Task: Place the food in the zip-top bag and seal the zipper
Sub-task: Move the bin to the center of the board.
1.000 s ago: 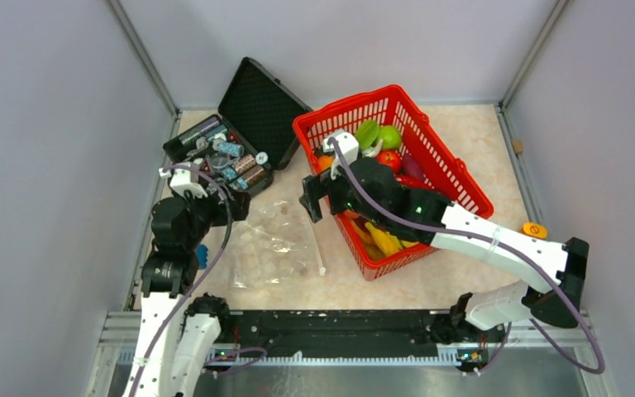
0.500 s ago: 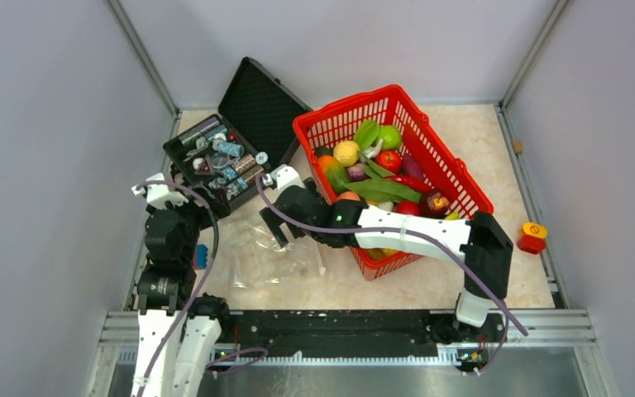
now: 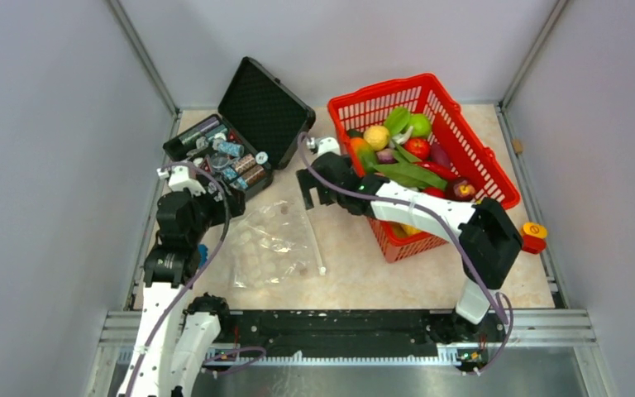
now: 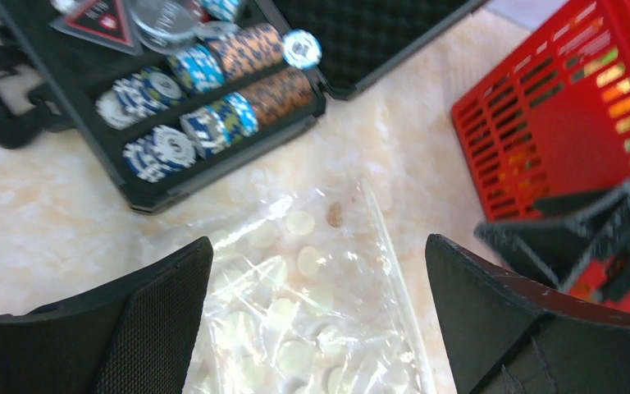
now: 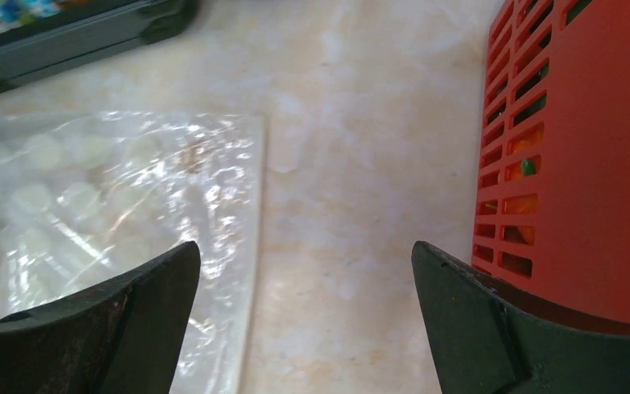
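Since half a second ago, the red basket (image 3: 380,89) has shifted right and toward the back wall and turned a little. It now sits well apart from the zip-top bag (image 3: 269,248). The right arm has swung back with it, and the left arm has barely moved.

From above, we see a pale stone-patterned bench (image 3: 355,273) with walls on three sides. The clear, crinkly bag lies flat at the front left. Its zipper (image 3: 316,240) is a thin whitish strip along the edge that faces the basket. We cannot tell whether the zipper is parted or pressed shut. Behind the bag stands an open black case (image 3: 256,107) holding stacked chips (image 4: 213,90).

We judge the task hardly begun. All the food (image 3: 405,161) we can see, red, yellow, green and purple toy pieces, is piled in the basket. No fruit or vegetable shows inside the bag. Loading the bag and sealing it are both left to do.

The right claw (image 5: 305,246) is spread wide and holds nothing. It hangs over bare bench between the bag's zipper edge and the basket's near wall. It does not appear to touch either one.

The left claw (image 4: 318,246) is also spread wide and empty. It hovers above the black case's front corner, near the bag's left part.
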You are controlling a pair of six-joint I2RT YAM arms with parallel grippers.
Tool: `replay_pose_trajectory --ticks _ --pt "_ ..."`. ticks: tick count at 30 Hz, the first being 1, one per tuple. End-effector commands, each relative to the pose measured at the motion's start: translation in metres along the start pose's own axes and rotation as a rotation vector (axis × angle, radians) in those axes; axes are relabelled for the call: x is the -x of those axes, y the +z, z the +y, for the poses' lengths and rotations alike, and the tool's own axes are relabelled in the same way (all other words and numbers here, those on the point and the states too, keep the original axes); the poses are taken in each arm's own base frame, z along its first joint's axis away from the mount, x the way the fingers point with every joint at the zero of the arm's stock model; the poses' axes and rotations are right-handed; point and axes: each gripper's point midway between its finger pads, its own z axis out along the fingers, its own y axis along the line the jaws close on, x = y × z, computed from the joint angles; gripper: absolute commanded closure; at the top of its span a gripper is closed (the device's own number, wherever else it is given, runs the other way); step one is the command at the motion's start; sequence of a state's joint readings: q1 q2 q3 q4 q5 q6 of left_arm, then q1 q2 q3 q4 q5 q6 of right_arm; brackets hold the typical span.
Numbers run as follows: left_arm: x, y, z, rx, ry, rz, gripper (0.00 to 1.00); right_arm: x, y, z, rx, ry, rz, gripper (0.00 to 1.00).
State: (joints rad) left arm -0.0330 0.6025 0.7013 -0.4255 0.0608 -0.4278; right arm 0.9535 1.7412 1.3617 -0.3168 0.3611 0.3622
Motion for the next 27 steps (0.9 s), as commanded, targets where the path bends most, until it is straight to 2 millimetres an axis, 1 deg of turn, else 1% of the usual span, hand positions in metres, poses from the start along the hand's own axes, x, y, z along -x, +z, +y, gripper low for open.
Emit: replay_pose_trajectory --ticks 1,4,7,10,13,15,16,17,19,21,24,27 --pt "-0.007 0.005 -0.033 -0.189 0.001 0.06 0.01 0.026 0.0 -0.066 -0.1 0.104 -0.054 0.01" --pt "-0.02 0.009 -0.043 -0.265 0.0 0.113 0.01 0.029 0.001 -0.091 -0.116 0.112 -0.068 0.01" --pt "-0.032 0.013 -0.045 -0.284 0.004 0.167 0.01 0.028 -0.006 -0.114 -0.15 0.09 -0.074 0.01" --pt "-0.039 0.013 -0.046 -0.301 0.037 0.195 0.01 0.011 -0.015 -0.132 -0.165 0.081 -0.044 0.01" --pt "-0.045 0.014 -0.046 -0.305 0.068 0.222 0.01 0.0 -0.031 -0.143 -0.156 0.059 -0.039 0.01" --pt "-0.05 0.016 -0.048 -0.302 0.083 0.246 0.01 -0.006 -0.043 -0.159 -0.201 0.051 -0.041 0.01" --pt "-0.053 0.017 -0.049 -0.296 0.089 0.259 0.01 -0.006 -0.048 -0.163 -0.2 0.045 -0.044 0.01" --pt "-0.057 0.019 -0.05 -0.29 0.096 0.27 0.01 -0.005 -0.052 -0.161 -0.174 0.043 -0.052 0.01" --pt "-0.064 0.022 -0.052 -0.273 0.106 0.289 0.01 -0.003 -0.059 -0.15 -0.106 0.065 -0.06 0.01" --pt "-0.071 0.024 -0.06 -0.277 0.131 0.311 0.01 -0.004 -0.064 -0.131 -0.002 0.107 -0.066 0.03" --pt "-0.087 0.031 -0.07 -0.249 0.162 0.362 0.02 -0.003 -0.076 -0.098 0.179 0.199 -0.099 0.09" --pt "-0.111 0.037 -0.075 -0.198 0.189 0.436 0.07 0.004 -0.094 -0.074 0.32 0.258 -0.164 0.17"
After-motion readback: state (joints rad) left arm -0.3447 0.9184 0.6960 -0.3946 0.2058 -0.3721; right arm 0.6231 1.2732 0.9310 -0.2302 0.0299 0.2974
